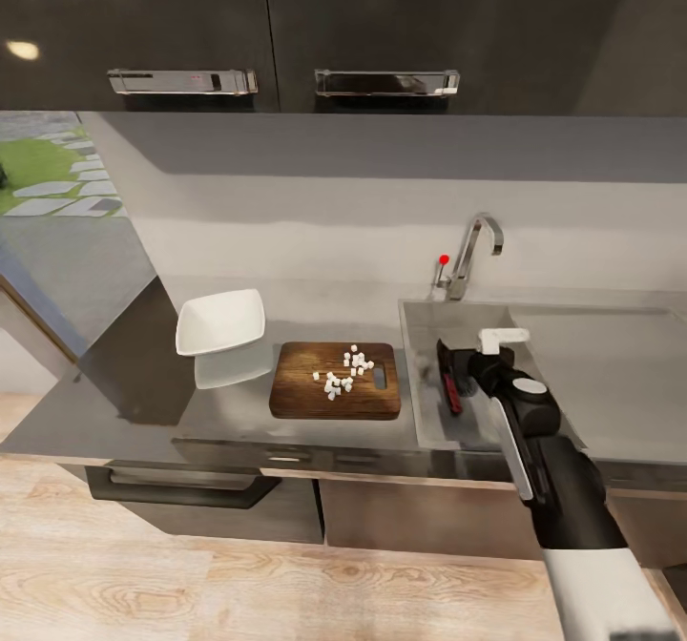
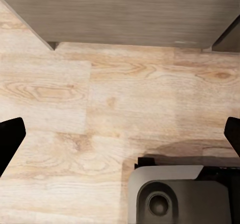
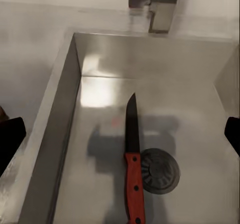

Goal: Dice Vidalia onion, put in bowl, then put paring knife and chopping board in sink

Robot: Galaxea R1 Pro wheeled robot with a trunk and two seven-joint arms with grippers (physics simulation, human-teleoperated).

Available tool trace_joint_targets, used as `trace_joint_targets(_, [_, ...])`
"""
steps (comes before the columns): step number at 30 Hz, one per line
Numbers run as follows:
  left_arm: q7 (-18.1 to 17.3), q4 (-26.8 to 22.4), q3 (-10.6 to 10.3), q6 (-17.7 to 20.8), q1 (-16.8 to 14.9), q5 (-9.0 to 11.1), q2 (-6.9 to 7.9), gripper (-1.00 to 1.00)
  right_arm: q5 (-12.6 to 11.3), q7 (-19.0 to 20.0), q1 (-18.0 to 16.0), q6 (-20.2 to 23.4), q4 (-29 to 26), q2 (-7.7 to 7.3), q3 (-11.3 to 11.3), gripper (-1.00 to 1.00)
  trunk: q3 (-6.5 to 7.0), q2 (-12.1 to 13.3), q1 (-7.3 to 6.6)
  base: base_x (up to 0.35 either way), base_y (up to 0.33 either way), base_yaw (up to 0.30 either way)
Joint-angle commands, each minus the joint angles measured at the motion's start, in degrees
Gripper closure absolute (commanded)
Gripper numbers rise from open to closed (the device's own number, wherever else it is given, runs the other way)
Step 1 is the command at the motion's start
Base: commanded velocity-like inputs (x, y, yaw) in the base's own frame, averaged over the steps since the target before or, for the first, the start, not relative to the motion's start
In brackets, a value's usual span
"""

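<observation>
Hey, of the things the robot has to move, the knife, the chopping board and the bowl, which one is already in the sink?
The paring knife: it lies flat on the sink floor beside the drain. The chopping board and bowl are on the countertop.

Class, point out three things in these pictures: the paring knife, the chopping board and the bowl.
paring knife (image 3: pixel 134 191): right wrist view, red handle.
chopping board (image 1: pixel 298 395): head view, bare wood near its front left corner.
bowl (image 1: pixel 221 321): head view, white inside.

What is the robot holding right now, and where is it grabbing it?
Nothing. The right tool is open over the sink, with the paring knife lying loose on the bottom. The left tool is open too.
</observation>
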Motion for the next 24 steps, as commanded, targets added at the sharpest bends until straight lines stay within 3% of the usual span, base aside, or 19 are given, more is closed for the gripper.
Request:
trace_joint_targets(1, [0.1, 0.0, -0.1, -0.1, 0.0, 0.6, 0.03, -1.0, -0.1, -0.4, 0.7, 0.5, -1.5, -0.06, 0.2, -1.0, -0.08, -0.1, 0.03, 0.0, 0.0, 0.0])
trace_joint_targets(7, [0.1, -0.1, 0.0, -0.1, 0.0, 0.6, 0.03, -1.0, -0.2, -0.4, 3.6, 1.0, -5.4, 0.18, 0.4, -1.0, -0.08, -0.1, 0.03, 0.0, 0.006, 0.0])
trace_joint_targets(19, [0.1, -0.1, 0.0, -0.1, 0.0, 0.6, 0.03, -1.0, -0.2, -0.5, 3.9, 1.1, -4.8, 0.26, 0.3, -1.0, -0.08, -0.1, 0.03, 0.0, 0.269, 0.0])
trace_joint_targets(24, [0.1, -0.1, 0.0, -0.1, 0.0, 0.6, 0.03, -1.0, -0.1, -0.7, 3.9, 0.9, -2.4, 0.28, 0.3, -1.0, -0.08, -0.1, 0.03, 0.0, 0.066, 0.0])
